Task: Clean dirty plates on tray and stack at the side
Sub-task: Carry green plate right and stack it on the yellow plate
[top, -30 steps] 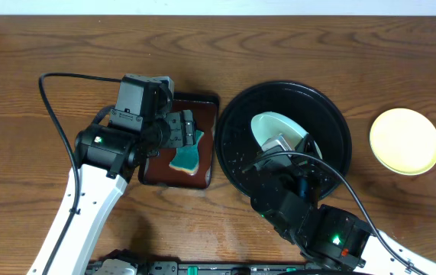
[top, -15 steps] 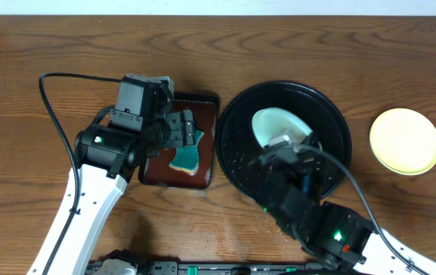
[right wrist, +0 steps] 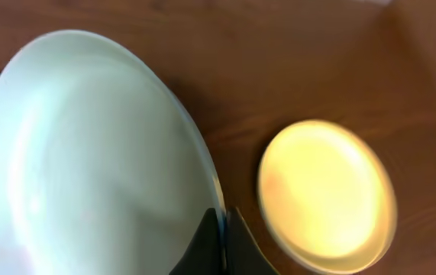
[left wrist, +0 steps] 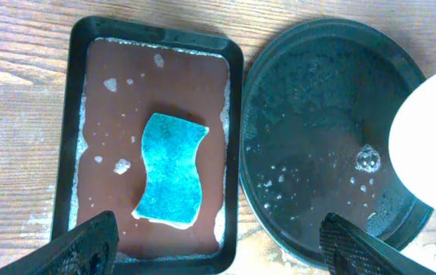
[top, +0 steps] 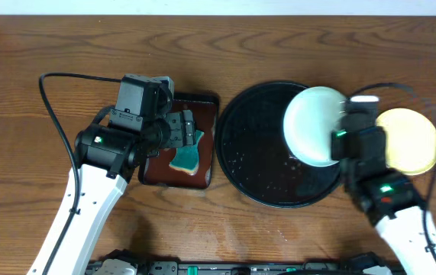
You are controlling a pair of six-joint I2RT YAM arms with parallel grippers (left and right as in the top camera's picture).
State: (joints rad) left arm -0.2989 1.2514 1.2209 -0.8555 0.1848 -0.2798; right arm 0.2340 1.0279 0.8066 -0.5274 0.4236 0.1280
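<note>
My right gripper (top: 343, 131) is shut on the rim of a pale mint-white plate (top: 314, 125) and holds it lifted over the right part of the round black tray (top: 257, 172). In the right wrist view the fingers (right wrist: 219, 229) pinch the plate (right wrist: 88, 153) at its edge. The yellow plate (top: 415, 140) lies on the table to the right of the tray and also shows in the right wrist view (right wrist: 326, 195). My left gripper (left wrist: 218, 241) is open above the brown rectangular tray. I see only two plates.
A dark-brown rectangular tray (top: 206, 107) left of the black tray holds a teal sponge (top: 185, 158) in foamy water; both show in the left wrist view (left wrist: 76, 114) (left wrist: 170, 168). The black tray (left wrist: 317, 114) is wet with droplets.
My right arm has swung right, carrying the mint-white plate toward the yellow plate. The left arm has not moved.
</note>
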